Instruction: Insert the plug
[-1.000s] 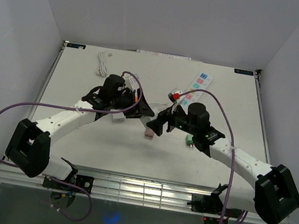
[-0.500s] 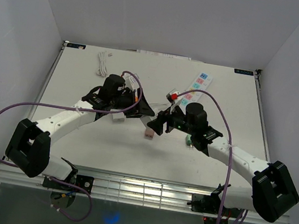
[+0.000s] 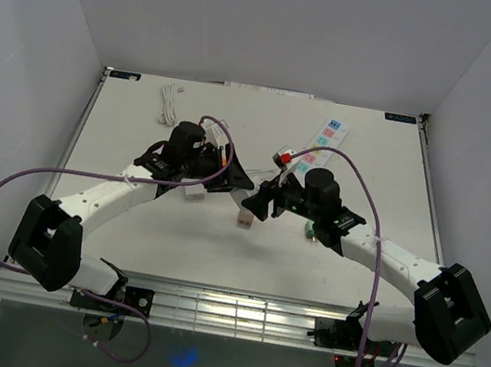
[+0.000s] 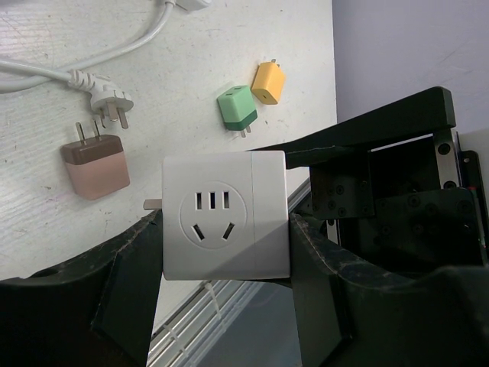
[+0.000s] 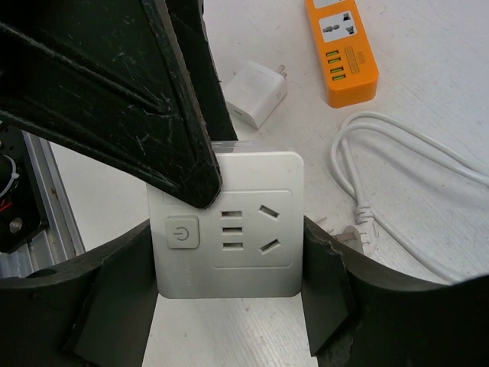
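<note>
A white cube socket (image 4: 225, 214) sits between my left gripper's (image 4: 225, 252) two black fingers, which press on both its sides. In the right wrist view the same cube (image 5: 229, 237), with a power button, sits between my right gripper's (image 5: 229, 306) fingers, which also touch both its sides; a left finger (image 5: 176, 130) overlaps its top. In the top view the two grippers meet at mid-table, left (image 3: 239, 180) and right (image 3: 260, 200), and hide the cube. A pink plug (image 4: 95, 164) lies on the table just beside them; it also shows in the top view (image 3: 244, 218).
A green plug (image 4: 238, 109), a yellow plug (image 4: 268, 82) and a white cable's plug (image 4: 111, 107) lie nearby. An orange power strip (image 5: 341, 50), a white charger (image 5: 258, 92) and a looped white cable (image 5: 397, 160) lie beyond. A white strip (image 3: 323, 140) lies at the back.
My right gripper has closed on the cube over the last second. The left arm has stayed still.
</note>
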